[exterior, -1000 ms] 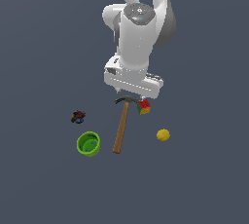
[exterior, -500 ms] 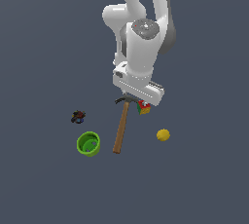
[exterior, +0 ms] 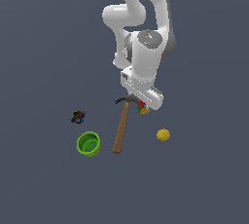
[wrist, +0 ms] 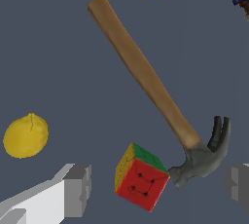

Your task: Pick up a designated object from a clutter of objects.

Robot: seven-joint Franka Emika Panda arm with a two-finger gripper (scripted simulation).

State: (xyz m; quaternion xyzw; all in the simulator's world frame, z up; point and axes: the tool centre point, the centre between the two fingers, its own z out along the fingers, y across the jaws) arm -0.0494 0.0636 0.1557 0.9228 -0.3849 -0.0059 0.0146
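The designated object, a small cube (wrist: pixel 141 177) with red, green and yellow faces, lies right beside the hammer's dark head (wrist: pixel 204 155). In the exterior view the cube (exterior: pixel 143 108) peeks out just under the white hand. My gripper (wrist: pixel 157 186) hangs above it and is open. One grey fingertip (wrist: pixel 78 189) stands on the lemon's side of the cube; the other fingertip (wrist: pixel 237 181) is beyond the hammer head. Nothing is held. From outside, the gripper (exterior: pixel 146 100) sits directly over the cube. The clutter of objects is spread on the floor around the cube.
The wooden-handled hammer (exterior: pixel 121 128) runs from the cube toward the green cup (exterior: pixel 88 143). A yellow lemon (exterior: pixel 163 135) lies toward the exterior view's right of the cube. A small dark object (exterior: pixel 78 117) lies beyond the cup at the left.
The hand has come down and shifted slightly to the exterior view's right, turning as it went, closer over the cube. The objects have not moved.
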